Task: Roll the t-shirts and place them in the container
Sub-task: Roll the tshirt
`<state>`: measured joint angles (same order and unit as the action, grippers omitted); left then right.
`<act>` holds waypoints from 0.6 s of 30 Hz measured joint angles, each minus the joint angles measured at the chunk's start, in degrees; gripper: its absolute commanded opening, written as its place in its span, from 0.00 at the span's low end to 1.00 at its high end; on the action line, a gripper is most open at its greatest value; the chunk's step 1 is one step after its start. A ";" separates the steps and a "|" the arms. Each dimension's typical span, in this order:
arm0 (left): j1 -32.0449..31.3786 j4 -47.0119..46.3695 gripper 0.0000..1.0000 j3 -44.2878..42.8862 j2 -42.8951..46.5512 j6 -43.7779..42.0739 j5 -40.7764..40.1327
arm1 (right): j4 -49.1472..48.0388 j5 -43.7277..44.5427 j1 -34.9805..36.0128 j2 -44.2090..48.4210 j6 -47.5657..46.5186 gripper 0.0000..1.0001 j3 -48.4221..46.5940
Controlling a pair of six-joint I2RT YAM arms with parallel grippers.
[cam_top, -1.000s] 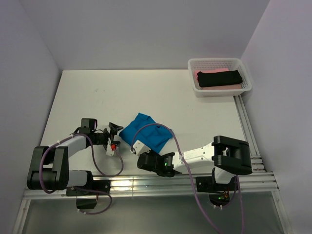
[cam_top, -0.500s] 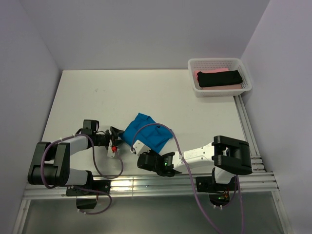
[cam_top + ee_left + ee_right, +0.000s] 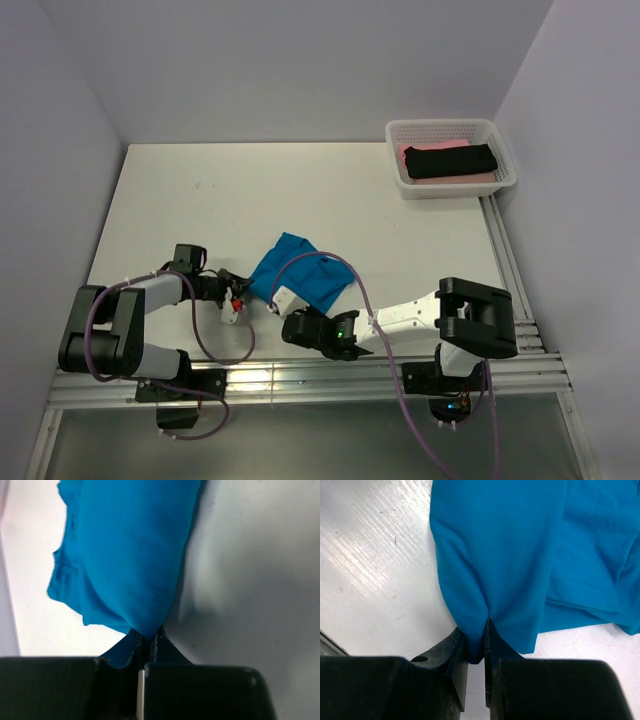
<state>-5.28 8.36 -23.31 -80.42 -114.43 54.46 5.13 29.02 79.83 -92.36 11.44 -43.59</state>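
The bright blue t-shirt [image 3: 300, 272] lies bunched on the white table near its front. My left gripper [image 3: 243, 289] is at the shirt's left corner; in the left wrist view the blue t-shirt [image 3: 135, 555] lies on the table at my left gripper [image 3: 147, 640], whose jaws are shut on a pinch of the cloth. My right gripper [image 3: 283, 308] is at the shirt's near edge. In the right wrist view the right gripper [image 3: 477, 645] is shut on a fold of the blue t-shirt [image 3: 520, 555]. A rolled black t-shirt [image 3: 450, 160] lies on a pink t-shirt [image 3: 420, 148] in the basket.
The white mesh basket [image 3: 440, 125] stands at the far right corner of the table. Metal rails [image 3: 510, 270] run along the table's right and near edges. Purple walls close in the left, back and right sides.
My left gripper went down a little at the shirt's corner and closed on the cloth. The right gripper kept its hold and place.
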 measured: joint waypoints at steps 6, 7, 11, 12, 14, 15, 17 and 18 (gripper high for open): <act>-0.98 15.80 0.00 -9.64 -1.77 0.04 -2.89 | -0.70 -3.43 -0.33 0.79 0.79 0.00 0.04; -1.07 18.12 0.00 -11.26 -2.27 0.11 -3.23 | -1.11 -4.44 -0.33 1.01 1.14 0.00 0.11; -1.42 24.70 0.00 -14.45 -2.69 0.07 -4.48 | -2.75 -8.17 -0.35 2.29 2.64 0.00 1.03; -1.60 26.34 0.00 -14.80 -2.69 0.07 -4.96 | -3.06 -9.22 -0.39 2.89 3.04 0.00 1.57; -1.92 29.29 0.00 -15.43 -2.71 0.04 -6.05 | -4.42 -11.50 -0.76 4.26 4.00 0.00 3.04; -2.12 31.23 0.00 -16.06 -2.86 0.07 -6.78 | -5.18 -12.66 -1.01 4.98 4.46 0.00 3.89; -2.58 35.08 0.00 -17.92 -3.65 0.07 -8.26 | -6.73 -14.88 -1.64 6.08 5.66 0.00 5.25; -2.93 37.16 0.00 -19.23 -4.35 0.07 -9.33 | -7.74 -16.22 -2.16 6.51 6.38 0.00 5.95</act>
<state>-8.21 45.52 -42.54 -84.77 -114.37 45.12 -2.61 12.80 77.67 -85.84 17.82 -37.65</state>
